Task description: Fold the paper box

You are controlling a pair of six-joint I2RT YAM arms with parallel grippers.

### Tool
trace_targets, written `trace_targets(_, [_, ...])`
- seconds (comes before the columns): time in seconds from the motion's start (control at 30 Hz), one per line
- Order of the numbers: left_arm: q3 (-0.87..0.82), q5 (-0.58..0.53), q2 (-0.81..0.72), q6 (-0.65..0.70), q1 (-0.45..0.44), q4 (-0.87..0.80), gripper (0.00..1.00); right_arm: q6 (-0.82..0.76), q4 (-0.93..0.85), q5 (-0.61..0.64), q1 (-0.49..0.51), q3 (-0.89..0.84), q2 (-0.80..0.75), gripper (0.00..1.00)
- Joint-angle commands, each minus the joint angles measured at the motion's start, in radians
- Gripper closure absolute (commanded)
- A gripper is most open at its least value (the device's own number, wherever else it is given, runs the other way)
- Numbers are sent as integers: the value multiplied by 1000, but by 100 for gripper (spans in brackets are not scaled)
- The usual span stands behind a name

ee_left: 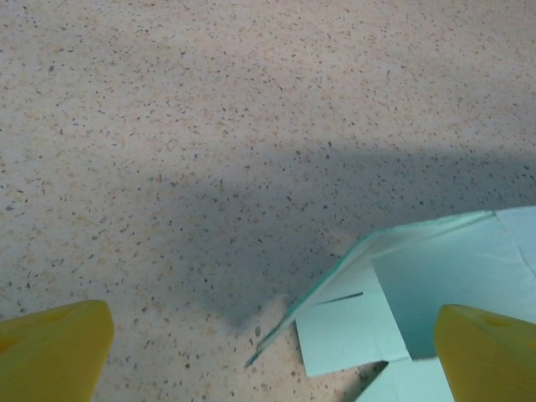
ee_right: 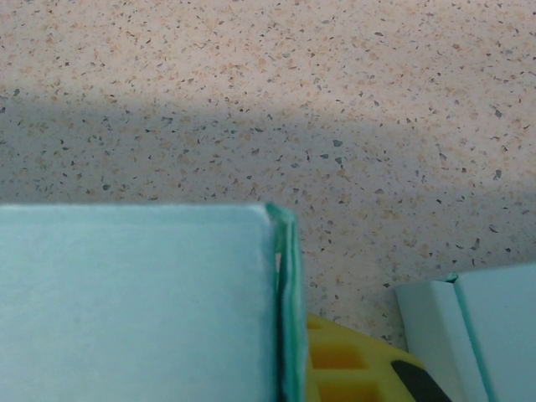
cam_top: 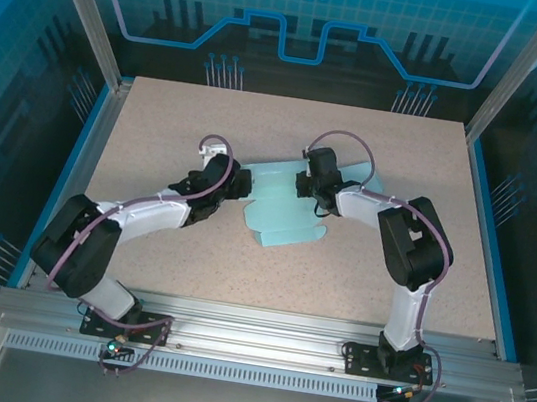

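Top view: the pale-teal paper box [cam_top: 282, 213], thin card with notched flaps, lies mostly flat mid-frame on the speckled beige table [cam_top: 190, 119]. The left gripper [cam_top: 242, 183] is at the box's left edge and the right gripper [cam_top: 309, 189] on its upper edge, both partly masking it. Left wrist view: the yellow fingers [ee_left: 50, 352] stand wide apart in the lower corners, holding nothing, and a creased, slightly raised box corner sits lower right, cut off by the frame. Right wrist view: the jaws are clamped together on a smooth box panel filling the lower left, its doubled darker edge just beside one of the yellow fingers [ee_right: 343, 360], the other hidden behind the card.
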Motion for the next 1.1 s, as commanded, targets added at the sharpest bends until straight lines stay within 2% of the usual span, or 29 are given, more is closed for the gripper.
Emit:
trace_targets(0.0, [34, -8, 30, -34, 18, 27, 1, 14, -63, -16, 4, 0, 40, 100])
trace_targets(0.5, [112, -22, 162, -54, 32, 39, 1, 26, -56, -22, 8, -8, 52, 100])
trace_targets(0.87, [160, 33, 276, -97, 26, 166, 1, 16, -61, -27, 20, 3, 62, 100])
trace_targets(1.07, [85, 19, 228, -139, 27, 195, 1, 19, -71, -17, 21, 8, 65, 100])
